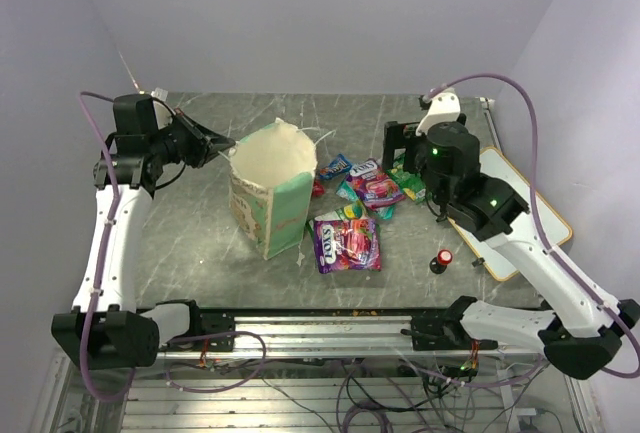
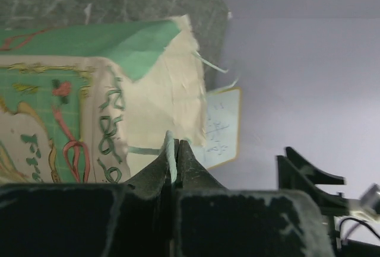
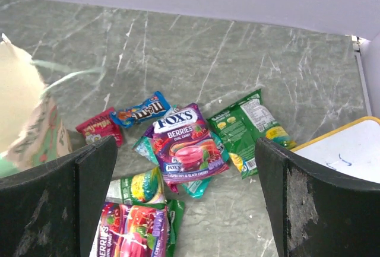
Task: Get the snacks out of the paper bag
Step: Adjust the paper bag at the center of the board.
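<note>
The paper bag [image 1: 270,198] stands tilted at mid-table with its mouth open upward. My left gripper [image 1: 218,143] is shut on the bag's left handle; in the left wrist view the fingertips [image 2: 185,161] pinch a thin pale cord handle of the bag [image 2: 89,91]. Several snacks [image 1: 352,215] lie on the table right of the bag: a purple Fox's packet [image 3: 184,141], a blue M&M's packet [image 3: 139,110], a red one [image 3: 98,129], a green one [image 3: 252,129] and a second purple one [image 3: 133,233]. My right gripper [image 3: 190,192] is open and empty above them. The bag's inside shows in the top external view.
A wood-framed whiteboard [image 1: 520,213] lies at the right edge under my right arm, and shows in the right wrist view [image 3: 350,156]. A small red-topped black knob [image 1: 441,259] stands near the front right. Walls close in the table at the back and both sides.
</note>
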Controlling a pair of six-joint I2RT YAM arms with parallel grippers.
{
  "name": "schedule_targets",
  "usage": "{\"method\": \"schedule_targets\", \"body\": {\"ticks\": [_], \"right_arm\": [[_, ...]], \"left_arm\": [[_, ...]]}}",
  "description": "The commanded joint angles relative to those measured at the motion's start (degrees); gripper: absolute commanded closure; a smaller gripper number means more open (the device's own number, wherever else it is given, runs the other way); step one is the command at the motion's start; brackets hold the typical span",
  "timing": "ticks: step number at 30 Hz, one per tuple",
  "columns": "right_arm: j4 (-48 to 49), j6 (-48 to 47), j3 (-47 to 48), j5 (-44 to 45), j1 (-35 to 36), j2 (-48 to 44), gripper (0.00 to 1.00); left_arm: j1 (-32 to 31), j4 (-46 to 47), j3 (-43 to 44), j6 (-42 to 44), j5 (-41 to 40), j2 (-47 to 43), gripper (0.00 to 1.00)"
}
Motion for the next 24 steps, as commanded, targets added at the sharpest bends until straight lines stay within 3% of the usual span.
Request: {"method": "schedule_targets", "body": {"ticks": [1,7,9,12,14,16,24], "right_arm": [[-2.8,2.4,0.8,-2.1,-0.3,-1.4,0.0],[-6.7,9.1,3.4,-2.3,-0.3,1.3,0.0],[-7.1,10.1,4.1,-2.8,-0.2,1.9,0.0],[-9.1,12.1,5.8,-3.5,-0.2,3.1,0.0],[-11.5,13.7,7.1,-4.3,-0.2,3.9,0.0],[-14.0,15.0,7.8,-5.4,-0.2,4.6,0.0],[-20.8,18.1,9.1,-8.6,-0.2,8.0,0.0]], "left_arm": [[0.6,-8.6,3.0,8.6,-4.5,-3.3,0.93],[1.3,-14.4,2.2,10.5,-8.7,-5.5,0.92],[1.3,-14.2,0.1,9.4,-8.7,-6.4,0.84],[1.4,-16.1,0.2,9.0,-11.5,-8.0,0.53],[1.3,-19.0,2.2,9.7,-14.4,-8.8,0.19],[1.3,-23.6,4.7,10.6,-18.4,-9.2,0.04],[1.4,-35.3,5.3,9.8,-31.8,-17.3,0.0]]}}
